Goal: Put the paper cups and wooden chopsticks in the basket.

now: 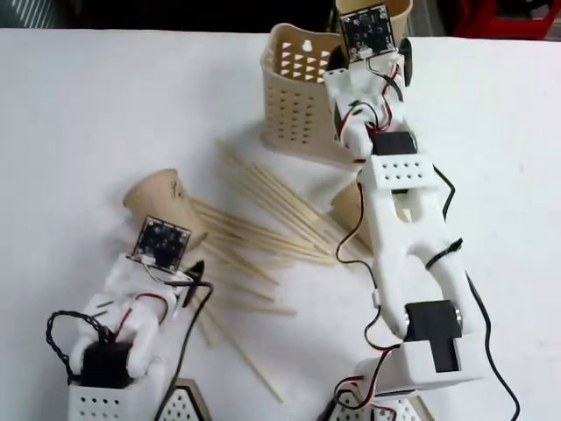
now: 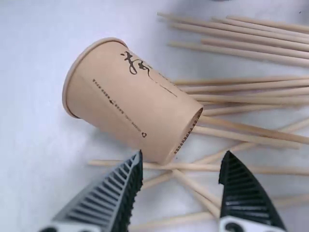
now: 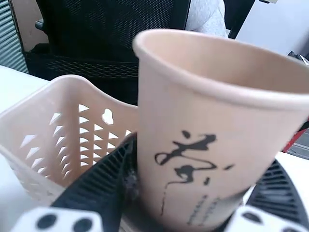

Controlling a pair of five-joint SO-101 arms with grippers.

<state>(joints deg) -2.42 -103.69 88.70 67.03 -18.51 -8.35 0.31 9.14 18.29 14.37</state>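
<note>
Right hand holds cup near seemingly empty basket.

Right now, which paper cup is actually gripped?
The upright cup in the right gripper, beside the basket. Another cup lies on its side by the chopsticks, ahead of the open left gripper, untouched.

The basket stands far on the surface. Nearer lie the chopsticks, scattered, and a cup lies on its side at their left end.
</note>
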